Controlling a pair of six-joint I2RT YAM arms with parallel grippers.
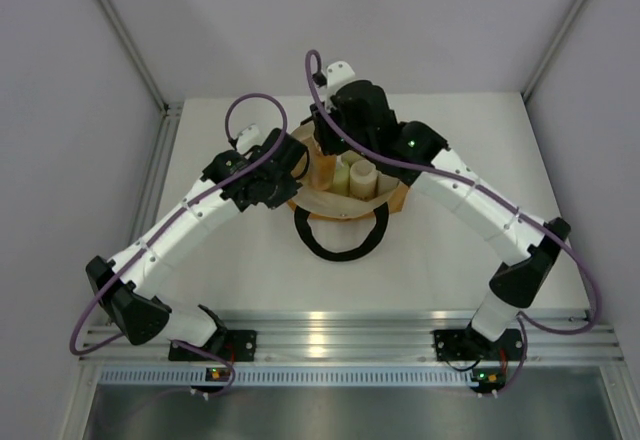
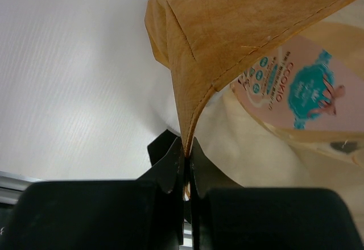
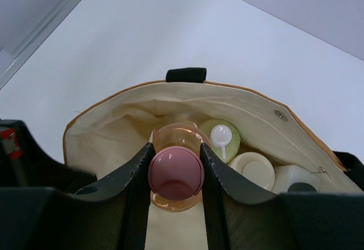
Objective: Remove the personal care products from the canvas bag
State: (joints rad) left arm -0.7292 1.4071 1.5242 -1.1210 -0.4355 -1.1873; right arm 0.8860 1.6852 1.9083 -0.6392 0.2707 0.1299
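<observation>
The canvas bag (image 1: 392, 200) stands open-mouthed at mid-table, tan outside (image 2: 227, 28) with cream lining (image 3: 119, 130). My left gripper (image 2: 186, 143) is shut on the bag's rim at its left side (image 1: 293, 167). My right gripper (image 3: 176, 148) is above the bag's mouth and is shut on the orange bottle with the pink cap (image 3: 176, 173). Beside it in the bag stand the yellow-green bottle with a white top (image 3: 219, 139), the short cream cylinder (image 3: 253, 170) and a black-capped bottle (image 3: 301, 187). A pink and teal bottle label (image 2: 296, 91) shows in the left wrist view.
The bag's black loop handle (image 1: 340, 240) lies on the white table (image 1: 230, 270) in front of the bag; another black loop (image 3: 186, 75) sits at the far rim. Grey walls close in the table at the back and both sides.
</observation>
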